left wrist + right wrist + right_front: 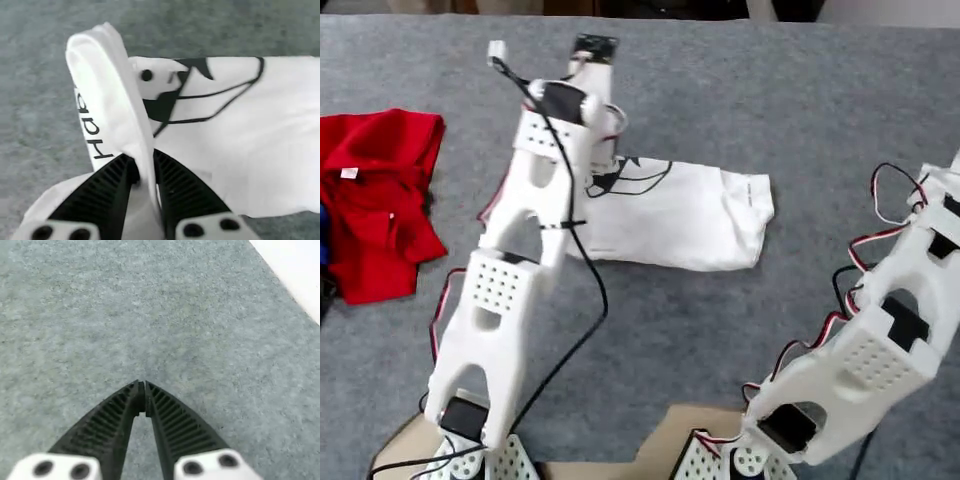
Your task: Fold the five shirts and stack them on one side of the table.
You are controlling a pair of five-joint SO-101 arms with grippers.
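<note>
White shirt [690, 215]: middle of the tabletop [820, 100], part folded, long axis running from the left edge toward the right.
Left gripper [144, 172]: my jaws pinch a raised flap at the shirt's left end. The rest of the cloth lies rightward from them, so I judge the fold carries that way.
Right gripper [145, 390]: jaws pressed together on nothing, over bare tabletop near the right edge, farther from the shirt.
Red shirt [375, 200]: left edge.

The high camera looks steeply down on the desk [800, 120] from above the arms' bases. The left wrist camera hangs close over the white shirt [250, 150], which the high view shares. The right wrist camera faces the desk from close by.
</note>
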